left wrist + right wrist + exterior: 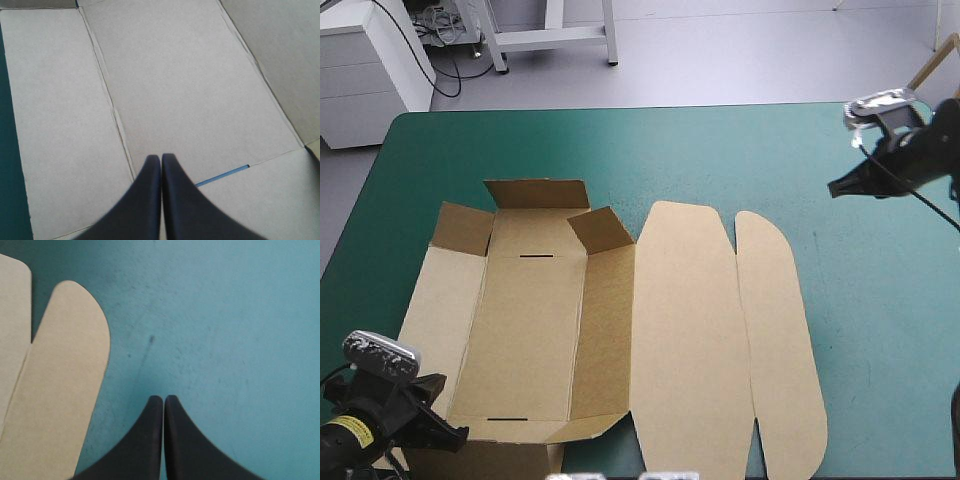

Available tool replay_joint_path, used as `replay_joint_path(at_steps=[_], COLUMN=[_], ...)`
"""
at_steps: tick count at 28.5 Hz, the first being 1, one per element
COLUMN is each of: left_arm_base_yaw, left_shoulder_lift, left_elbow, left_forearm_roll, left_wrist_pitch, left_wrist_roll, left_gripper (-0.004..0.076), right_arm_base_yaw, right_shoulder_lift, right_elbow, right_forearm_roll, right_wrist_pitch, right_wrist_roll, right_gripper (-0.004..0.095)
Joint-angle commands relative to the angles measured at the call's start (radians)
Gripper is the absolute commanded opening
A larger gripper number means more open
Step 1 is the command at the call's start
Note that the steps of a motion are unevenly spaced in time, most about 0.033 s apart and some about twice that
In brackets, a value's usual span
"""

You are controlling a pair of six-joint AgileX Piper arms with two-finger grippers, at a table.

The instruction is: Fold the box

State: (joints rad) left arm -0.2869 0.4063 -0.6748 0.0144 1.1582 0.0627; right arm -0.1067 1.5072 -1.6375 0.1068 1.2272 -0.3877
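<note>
Box (530, 330): a cut sheet of brown board lying on the left half of the teal-green surface (880, 330). Its far end flaps (537, 193) and the wall right of the base panel stand partly raised. The lid panel (685, 340) and the rounded flap (780, 340) lie flat to the right. Left gripper (455, 432): at the near left corner, over the box's near end, black fingers pressed together in a point just short of a slot (222, 176) in the board. Right gripper (835, 188): at the far right, fingers likewise together, over bare surface and well apart from the rounded flap.
</note>
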Motion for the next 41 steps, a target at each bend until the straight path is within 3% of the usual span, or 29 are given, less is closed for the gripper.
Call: replay_joint_path(at_steps=[1,6,15,24,31,36,41], left_arm_base_yaw=[-0.001,-0.001,-0.001,-0.001,-0.001,0.011,0.164], left_shoulder_lift=[0.010,0.010,0.010,0.063,0.275,0.465,0.648], left_elbow=[-0.033,-0.033,-0.033,-0.036,-0.052,-0.170,-0.322], left_forearm_roll=[-0.002,-0.008,-0.014,0.001,0.028,0.052,-0.008], left_wrist_pitch=[-0.040,-0.030,-0.029,-0.058,-0.205,-0.295,-0.362], left_wrist_roll=[-0.010,-0.010,-0.010,-0.010,-0.078,-0.086,-0.089], left_gripper=[-0.0010,-0.0010,-0.0010,-0.0010,-0.0010,-0.0010,-0.0010], right_arm_base_yaw=[-0.091,-0.166,-0.168,-0.168,-0.168,-0.168,-0.164], right_shoulder_lift=[-0.157,-0.368,-0.708,-0.810,-0.810,-0.810,-0.810], right_elbow=[0.101,0.355,0.700,0.841,0.870,0.870,0.870], right_forearm_roll=[0.013,0.015,0.040,0.042,0.051,0.080,0.085], right_wrist_pitch=[-0.022,-0.023,-0.043,-0.135,-0.171,-0.177,-0.177], right_wrist_roll=[0.054,0.106,0.109,0.102,0.091,0.068,0.064], right_gripper=[-0.0015,-0.0014,-0.0015,-0.0020,-0.0019,-0.0019,-0.0019])
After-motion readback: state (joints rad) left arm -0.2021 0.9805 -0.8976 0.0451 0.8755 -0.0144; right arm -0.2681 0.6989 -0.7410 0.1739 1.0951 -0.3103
